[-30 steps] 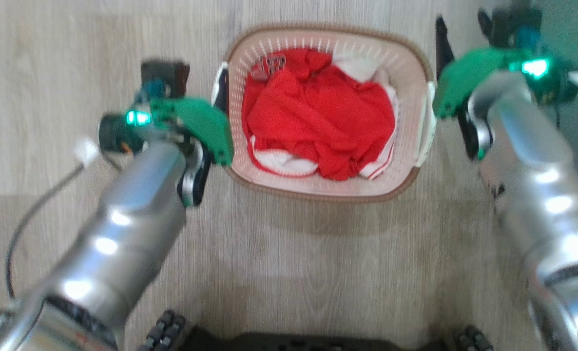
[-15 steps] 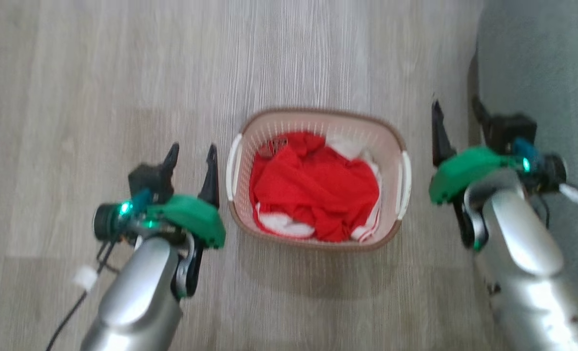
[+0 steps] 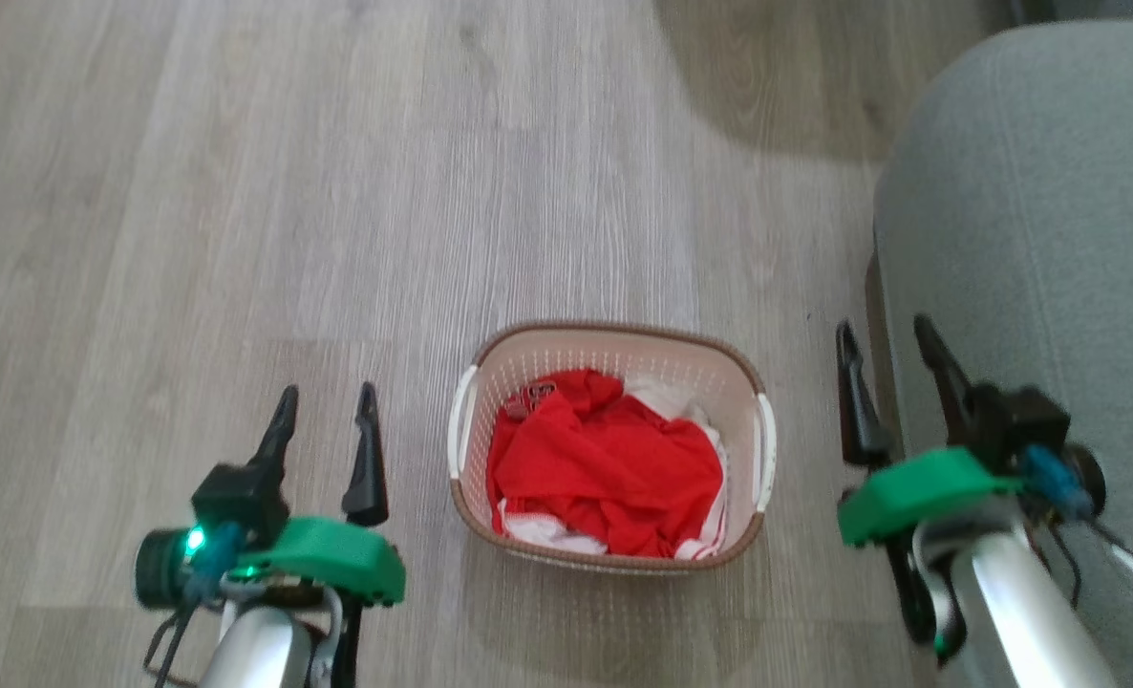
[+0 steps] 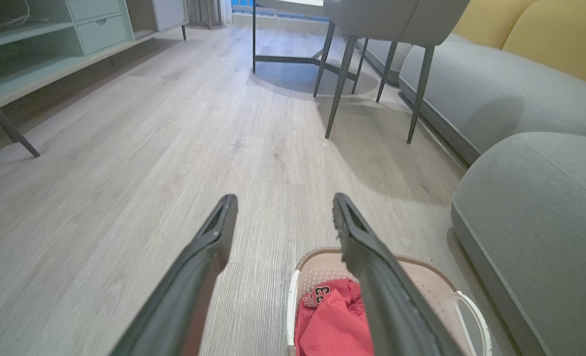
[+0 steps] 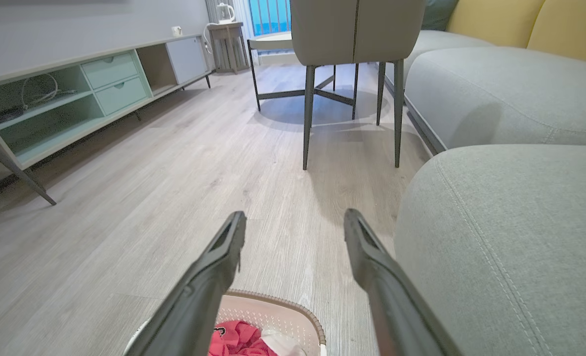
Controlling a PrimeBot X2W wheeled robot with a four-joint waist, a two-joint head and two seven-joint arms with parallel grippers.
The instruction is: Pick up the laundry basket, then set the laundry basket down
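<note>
Laundry basket [image 3: 614, 355] w/ red & white clothes sits on the floor [image 3: 242, 239] btw my hands. A sec ago both were at its handles. Now left hand [image 3: 328, 392] & right hand [image 3: 884, 327] are clear of it, fingers spread, empty. Set-down looks done.

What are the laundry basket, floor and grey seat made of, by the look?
Laundry basket: probably moulded plastic, cream, matte; rows of small holes, brown woven-look rim.
Floor: pale wood-grain planks, low sheen; laminate or vinyl, can't tell.
Grey seat: matte woven upholstery, probably; stitched seams show.
</note>
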